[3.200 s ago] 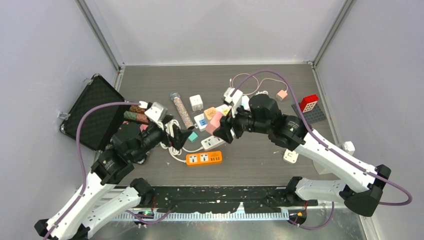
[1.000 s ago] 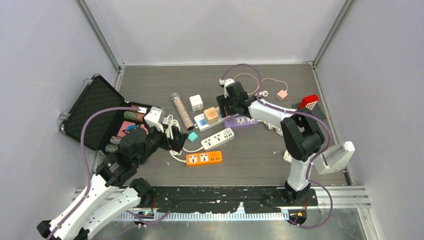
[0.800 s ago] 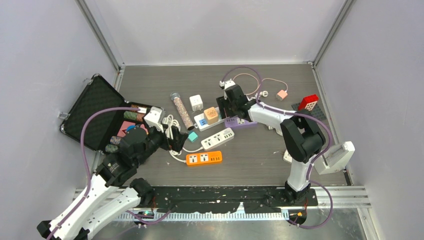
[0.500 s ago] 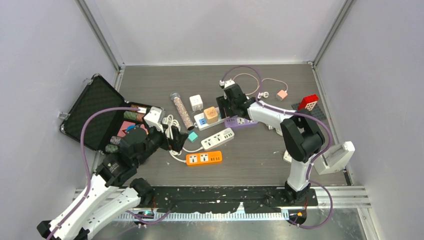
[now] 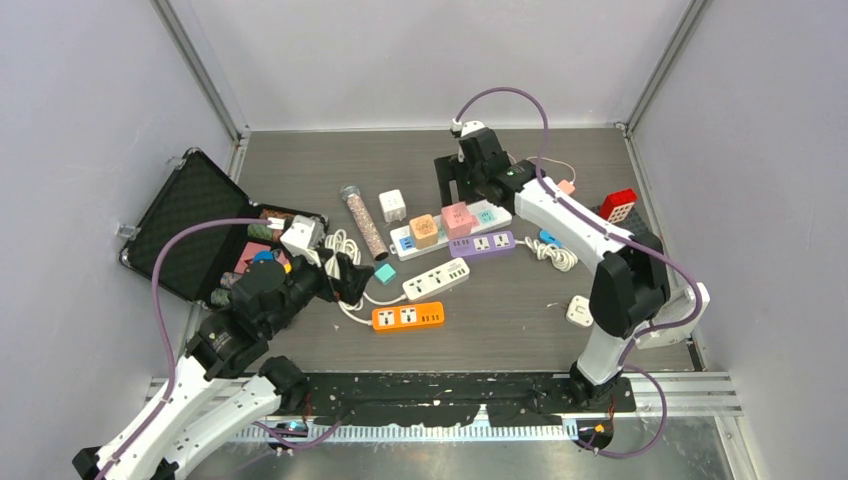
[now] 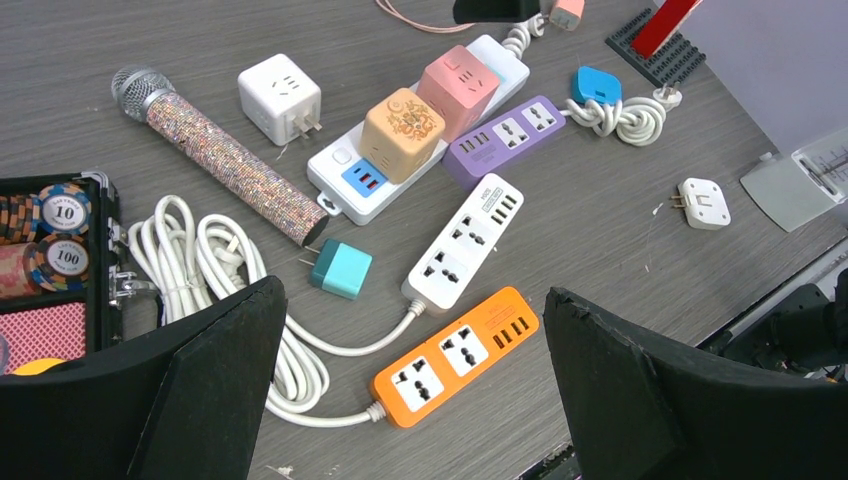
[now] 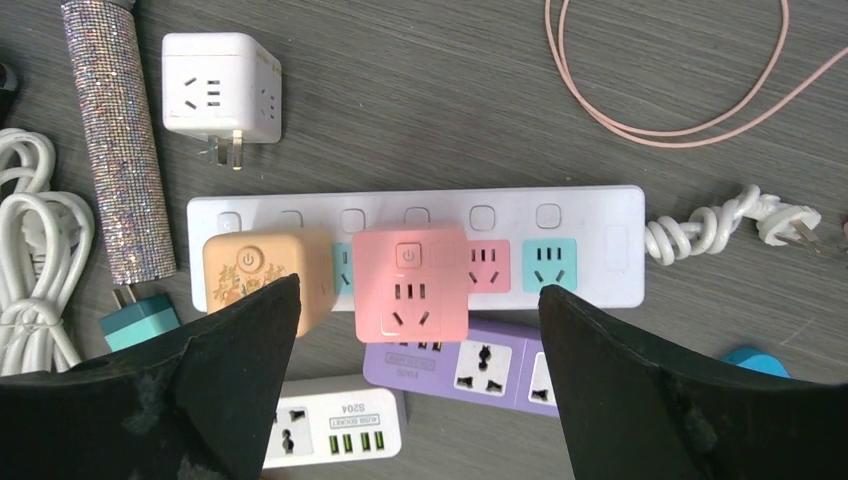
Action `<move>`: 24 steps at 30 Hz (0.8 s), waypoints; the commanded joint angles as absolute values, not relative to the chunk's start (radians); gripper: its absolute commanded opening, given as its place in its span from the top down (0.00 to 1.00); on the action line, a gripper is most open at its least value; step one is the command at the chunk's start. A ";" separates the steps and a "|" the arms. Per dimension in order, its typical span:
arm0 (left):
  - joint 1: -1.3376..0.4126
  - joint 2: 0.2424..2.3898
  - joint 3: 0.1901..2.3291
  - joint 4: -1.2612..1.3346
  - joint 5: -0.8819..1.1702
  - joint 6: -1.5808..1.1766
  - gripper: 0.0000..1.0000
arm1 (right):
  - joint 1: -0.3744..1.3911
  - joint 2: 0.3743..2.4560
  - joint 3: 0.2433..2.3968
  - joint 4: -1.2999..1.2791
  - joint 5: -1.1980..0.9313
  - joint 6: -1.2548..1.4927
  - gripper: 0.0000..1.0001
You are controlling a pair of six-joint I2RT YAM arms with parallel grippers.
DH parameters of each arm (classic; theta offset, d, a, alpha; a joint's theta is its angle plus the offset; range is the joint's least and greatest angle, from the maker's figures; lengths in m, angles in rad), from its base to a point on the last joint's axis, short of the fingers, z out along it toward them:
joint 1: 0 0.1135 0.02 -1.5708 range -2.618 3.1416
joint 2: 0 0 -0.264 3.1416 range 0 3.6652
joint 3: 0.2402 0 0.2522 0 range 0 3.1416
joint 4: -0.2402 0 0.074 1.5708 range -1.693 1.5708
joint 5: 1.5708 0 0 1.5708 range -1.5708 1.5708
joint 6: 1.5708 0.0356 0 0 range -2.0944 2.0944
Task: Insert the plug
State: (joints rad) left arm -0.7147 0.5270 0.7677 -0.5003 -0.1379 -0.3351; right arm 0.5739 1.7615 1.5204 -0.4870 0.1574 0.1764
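Right arm reaches far, end effector [image 7: 415, 290] spread empty above pink plug [image 7: 432, 268] seated in white strip [image 7: 600, 245]; left end effector [image 6: 412, 292] spread.

Right gripper [image 7: 417, 295] has backed toward the far edge (jaws apart); pink plug [image 5: 457, 219] now sits in the white strip [image 7: 600, 240].

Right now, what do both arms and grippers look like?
Left arm and right arm: white link shells, black joints, a purple cable looping along each. Left gripper and right gripper are black; their fingers are matte, wedge-shaped. No markings that I can make out.
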 commanded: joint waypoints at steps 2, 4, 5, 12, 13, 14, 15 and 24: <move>-0.713 0.520 0.778 -0.497 -0.147 -0.349 0.00 | 0.572 1.685 1.527 -0.516 0.133 0.186 0.07; -0.713 0.520 0.776 -0.494 -0.149 -0.350 0.00 | 0.572 1.697 1.531 -0.509 0.110 0.184 0.08; -0.713 0.519 0.776 -0.493 -0.151 -0.351 0.00 | 0.573 1.705 1.542 -0.507 0.098 0.185 0.08; -0.712 0.505 0.748 -0.444 -0.157 -0.381 0.00 | 0.643 1.879 1.713 -0.524 0.119 0.166 0.07; -0.712 0.506 0.739 -0.431 -0.154 -0.395 0.00 | 0.662 1.900 1.735 -0.529 0.138 0.156 0.07; -0.712 0.507 0.733 -0.421 -0.155 -0.411 0.00 | 0.673 1.947 1.789 -0.541 0.159 0.150 0.06; -0.712 0.508 0.725 -0.413 -0.156 -0.422 0.00 | 0.693 1.972 1.814 -0.550 0.172 0.137 0.06; -0.712 0.457 0.667 -0.364 -0.181 -0.430 0.00 | 0.775 2.213 2.019 -0.572 0.254 0.046 0.00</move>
